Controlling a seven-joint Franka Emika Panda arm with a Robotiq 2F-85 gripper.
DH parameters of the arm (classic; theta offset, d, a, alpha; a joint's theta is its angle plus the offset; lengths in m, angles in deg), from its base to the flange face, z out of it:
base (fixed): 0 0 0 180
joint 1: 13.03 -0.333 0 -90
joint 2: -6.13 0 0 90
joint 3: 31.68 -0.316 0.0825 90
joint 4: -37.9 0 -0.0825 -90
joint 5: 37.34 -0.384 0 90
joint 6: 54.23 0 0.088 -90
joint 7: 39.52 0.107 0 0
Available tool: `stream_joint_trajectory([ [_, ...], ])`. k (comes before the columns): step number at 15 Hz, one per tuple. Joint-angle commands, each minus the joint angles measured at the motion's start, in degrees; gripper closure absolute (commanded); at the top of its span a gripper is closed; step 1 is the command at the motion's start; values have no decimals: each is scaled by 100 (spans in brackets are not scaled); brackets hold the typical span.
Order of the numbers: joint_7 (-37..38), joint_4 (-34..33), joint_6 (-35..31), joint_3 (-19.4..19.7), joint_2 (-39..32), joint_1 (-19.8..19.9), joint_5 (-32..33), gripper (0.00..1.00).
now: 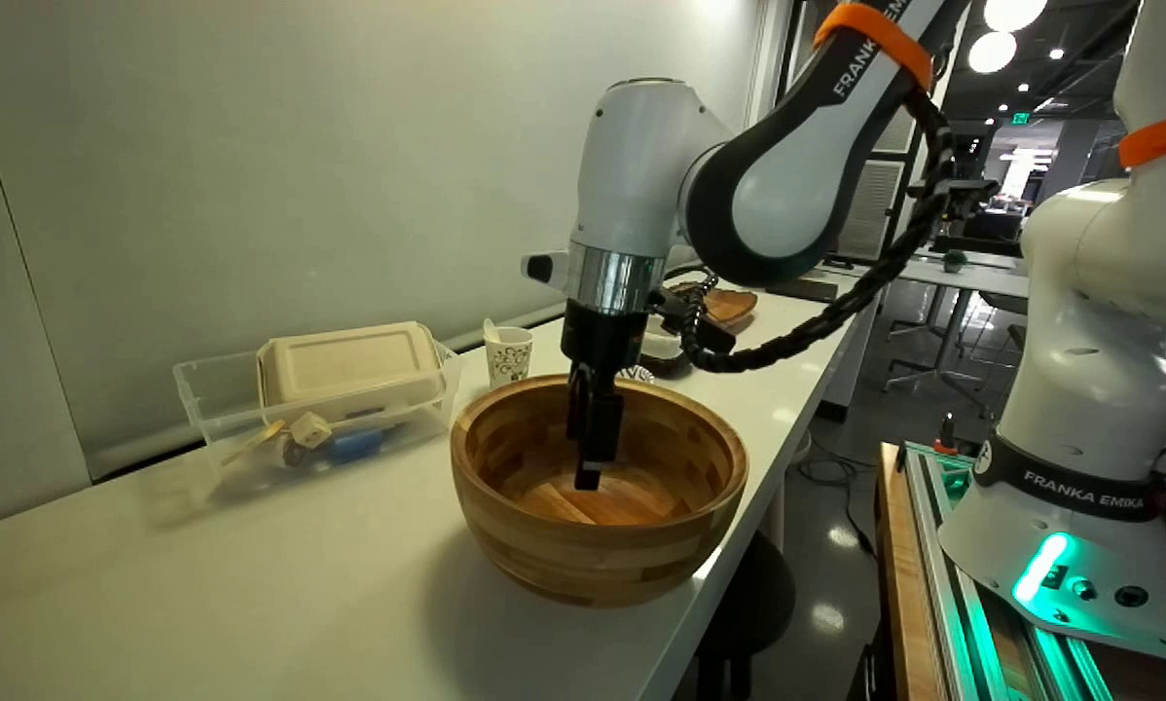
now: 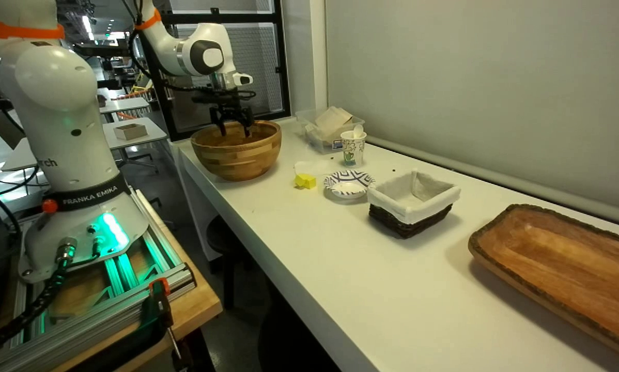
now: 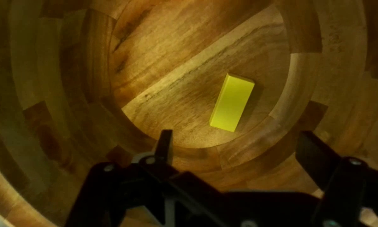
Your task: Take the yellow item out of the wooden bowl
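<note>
The wooden bowl (image 1: 598, 560) stands on the white table near its edge; it also shows in an exterior view (image 2: 237, 164) and fills the wrist view (image 3: 21, 206). A yellow rectangular block (image 3: 232, 103) lies flat on the bowl's floor in the wrist view. The bowl wall hides the block in both exterior views. My gripper (image 3: 236, 137) is open and empty, its two black fingers spread wide. The fingers (image 1: 595, 458) point down inside the bowl, below the rim; they also show in an exterior view (image 2: 235, 132). They are apart from the block, which lies beyond the fingertips in the wrist view.
A transparent container (image 1: 194, 399) with several items and a paper cup (image 1: 510, 358) stand near the bowl. A separate yellow object (image 2: 305, 181), a patterned bowl (image 2: 349, 187), a lined basket (image 2: 410, 209) and a wooden tray (image 2: 557, 258) are farther along the table.
</note>
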Motion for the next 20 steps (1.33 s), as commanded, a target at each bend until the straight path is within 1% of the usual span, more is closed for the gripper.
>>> stream_joint_trajectory([
  [1, 779, -6, -91, 0, -298, -94, 667, 0],
  [4, 1333, -53, -63, 26, -445, -199, 1099, 0],
  [7, 1579, -161, -258, -27, -690, -295, 1157, 0],
  [8, 1772, -172, -232, 61, -694, -340, 1325, 0],
  [9, 1377, -90, -88, -33, -502, -233, 1028, 0],
  [14, 1384, -111, -88, -29, -522, -226, 1036, 0],
  [15, 1489, -111, -257, 14, -561, -245, 1128, 0],
  [20, 1328, -108, -1161, 23, -809, -188, 1047, 0],
])
